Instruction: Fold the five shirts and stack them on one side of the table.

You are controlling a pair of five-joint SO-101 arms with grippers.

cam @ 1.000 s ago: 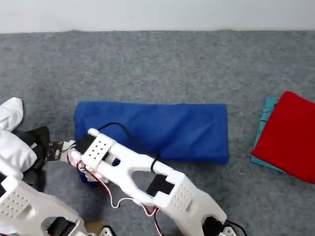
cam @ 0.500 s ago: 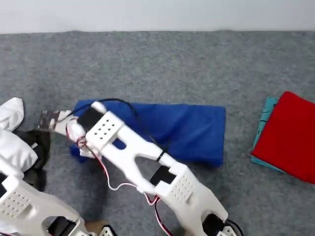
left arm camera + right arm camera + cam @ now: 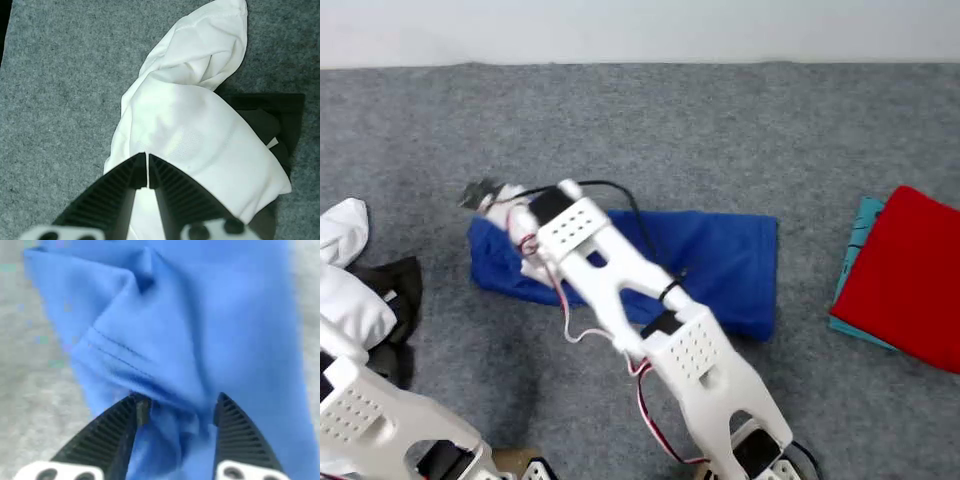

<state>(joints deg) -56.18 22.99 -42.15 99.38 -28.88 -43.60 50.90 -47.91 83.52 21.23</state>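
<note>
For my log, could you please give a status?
Right gripper opening over blue shirt edge. Left gripper shut over white shirt. Nothing in the way.

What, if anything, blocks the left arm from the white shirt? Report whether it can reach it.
Probably yes. The left end effector, shut, hangs directly above the white shirt with nothing between; it must open first.

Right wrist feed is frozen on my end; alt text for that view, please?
The right tool is opening over a bunched fold of the blue shirt between its black ribbed fingers. Creased blue cloth spreads beyond, with grey table along one edge.
</note>
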